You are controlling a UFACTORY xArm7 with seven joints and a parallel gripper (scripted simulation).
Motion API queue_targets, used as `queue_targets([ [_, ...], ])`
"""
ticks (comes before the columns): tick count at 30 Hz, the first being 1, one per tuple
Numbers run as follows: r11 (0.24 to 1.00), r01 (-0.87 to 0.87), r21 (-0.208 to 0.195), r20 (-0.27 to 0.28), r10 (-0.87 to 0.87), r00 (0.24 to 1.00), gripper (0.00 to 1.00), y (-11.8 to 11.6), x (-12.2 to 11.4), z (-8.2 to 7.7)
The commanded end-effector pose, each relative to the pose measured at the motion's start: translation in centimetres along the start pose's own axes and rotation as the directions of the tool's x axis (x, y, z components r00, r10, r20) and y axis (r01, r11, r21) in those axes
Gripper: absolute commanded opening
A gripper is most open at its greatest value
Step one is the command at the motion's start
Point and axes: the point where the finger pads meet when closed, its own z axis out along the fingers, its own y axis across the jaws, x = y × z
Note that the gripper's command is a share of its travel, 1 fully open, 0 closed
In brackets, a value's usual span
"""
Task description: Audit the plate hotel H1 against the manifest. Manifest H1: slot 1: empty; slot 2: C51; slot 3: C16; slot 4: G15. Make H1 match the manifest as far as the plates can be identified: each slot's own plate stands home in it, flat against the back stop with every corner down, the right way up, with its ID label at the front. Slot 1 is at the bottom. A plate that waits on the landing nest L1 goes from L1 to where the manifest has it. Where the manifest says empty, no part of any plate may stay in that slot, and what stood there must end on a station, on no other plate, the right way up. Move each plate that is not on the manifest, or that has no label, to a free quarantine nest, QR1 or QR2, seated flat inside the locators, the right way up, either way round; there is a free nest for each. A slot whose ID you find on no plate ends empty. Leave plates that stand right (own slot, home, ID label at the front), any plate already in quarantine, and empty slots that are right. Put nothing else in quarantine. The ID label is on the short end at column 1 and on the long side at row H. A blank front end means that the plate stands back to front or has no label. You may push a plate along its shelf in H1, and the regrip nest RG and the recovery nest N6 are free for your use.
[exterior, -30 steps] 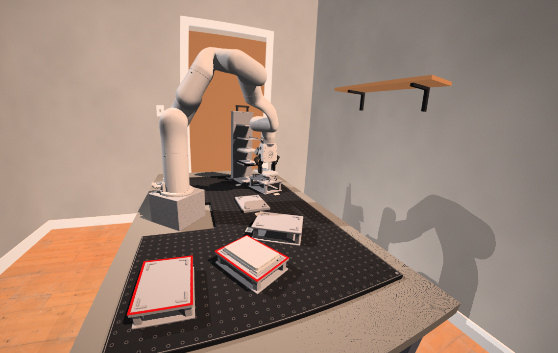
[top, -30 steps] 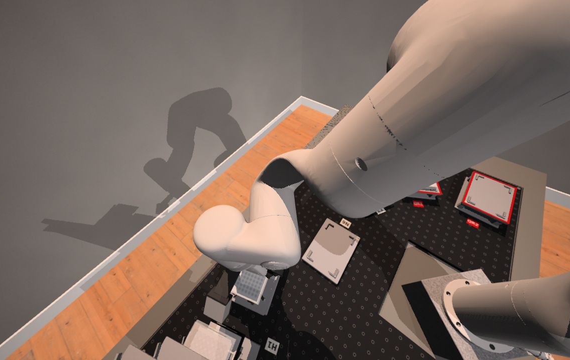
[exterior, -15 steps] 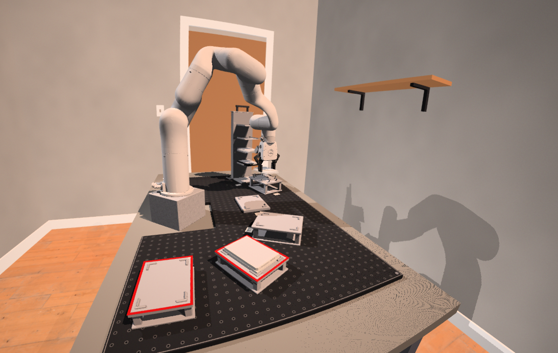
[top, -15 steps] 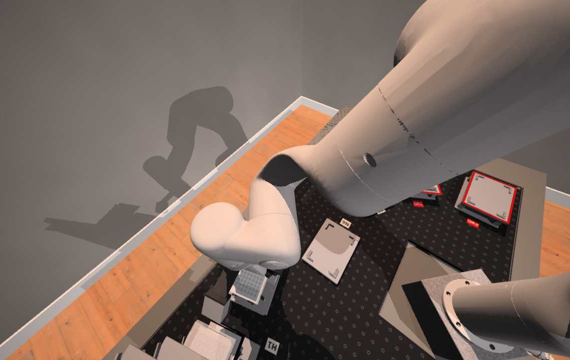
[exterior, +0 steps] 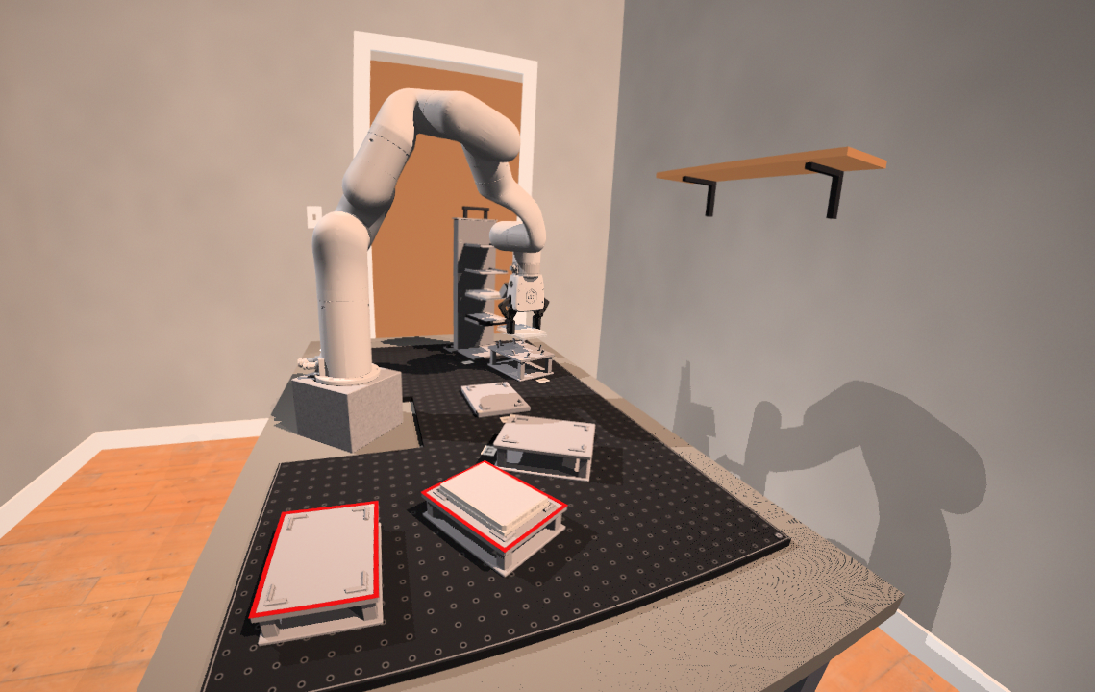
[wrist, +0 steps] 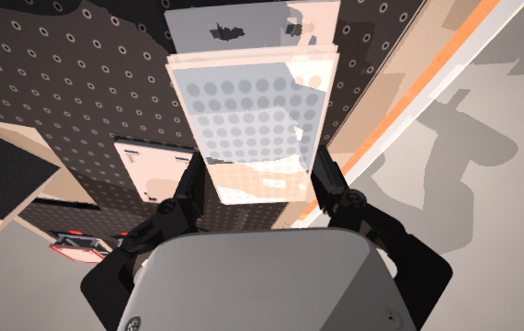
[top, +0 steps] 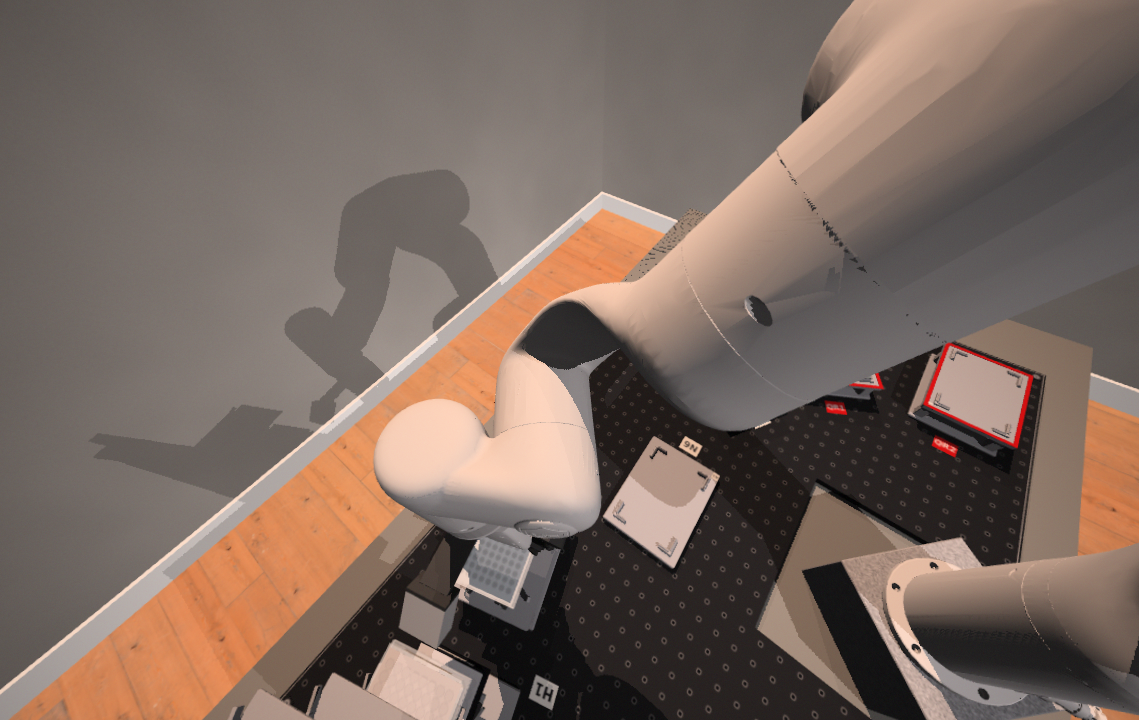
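White well plate [wrist: 255, 124] clamped in the claw [wrist: 258, 184] above a nest [exterior: 519, 358].

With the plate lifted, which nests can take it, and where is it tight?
The gripper is shut on the well plate. Bare tops: nest N6 mid-mat, the grey nest beyond it, and the near red-framed nest. The other red-framed nest already holds a plate. It is tight by the hotel and the stand below.

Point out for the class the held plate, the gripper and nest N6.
plate [wrist: 253, 119], wrist view, on its well grid.
gripper [wrist: 258, 172], wrist view, midway between fingertips.
nest N6 [top: 658, 497], top view, on its flat top.
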Motion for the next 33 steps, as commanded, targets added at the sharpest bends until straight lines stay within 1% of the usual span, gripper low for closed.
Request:
queue_targets([
  [1,1.000,0.000,-0.005,0.000,0.000,1.000,0.00,0.2,0.0,-0.4],
  [17,1.000,0.000,-0.005,0.000,0.000,1.000,0.00,0.2,0.0,-1.4],
  [28,1.000,0.000,-0.005,0.000,0.000,1.000,0.00,0.2,0.0,-1.4],
  [33,1.000,0.000,-0.005,0.000,0.000,1.000,0.00,0.2,0.0,-3.0],
])
